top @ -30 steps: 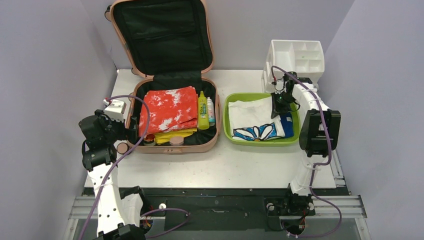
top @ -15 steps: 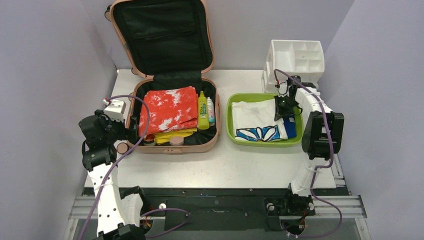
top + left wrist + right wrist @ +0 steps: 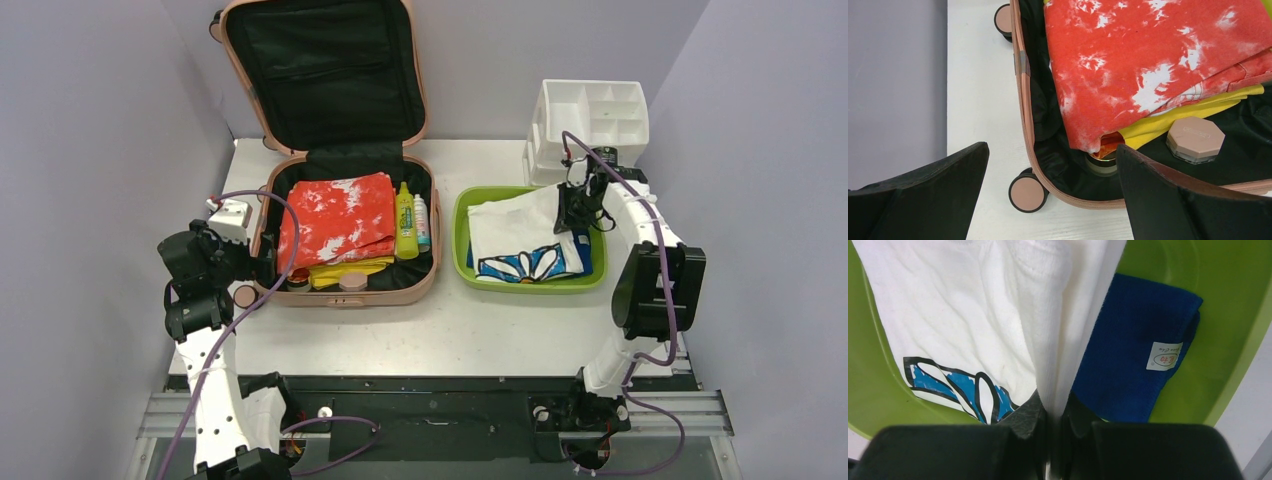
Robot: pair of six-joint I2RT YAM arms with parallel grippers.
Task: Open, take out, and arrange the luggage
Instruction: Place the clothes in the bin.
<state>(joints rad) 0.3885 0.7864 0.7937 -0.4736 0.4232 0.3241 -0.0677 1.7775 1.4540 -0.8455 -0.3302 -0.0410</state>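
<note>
Left gripper (image 3: 266, 260) wide open over lower-left rim of open salmon-pink hard-shell suitcase (image 3: 345, 215); right gripper (image 3: 1053, 407) clamps white flower-print cloth (image 3: 968, 325).

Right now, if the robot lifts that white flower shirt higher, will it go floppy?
Probably floppy: the white shirt hangs in folds from the right end effector pinching it. Likely light, since one small pinch raises its edge. It may unfold when lifted.

Salmon-pink luggage (image 3: 320, 75), black lining; red-and-white tie-dye shirt (image 3: 335, 220); yellow garment (image 3: 352, 271); lime-green tray (image 3: 458, 236); white cloth (image 3: 515, 230), blue black-outlined daisy print; blue towel (image 3: 1138, 355); white organizer (image 3: 590, 112).
</note>
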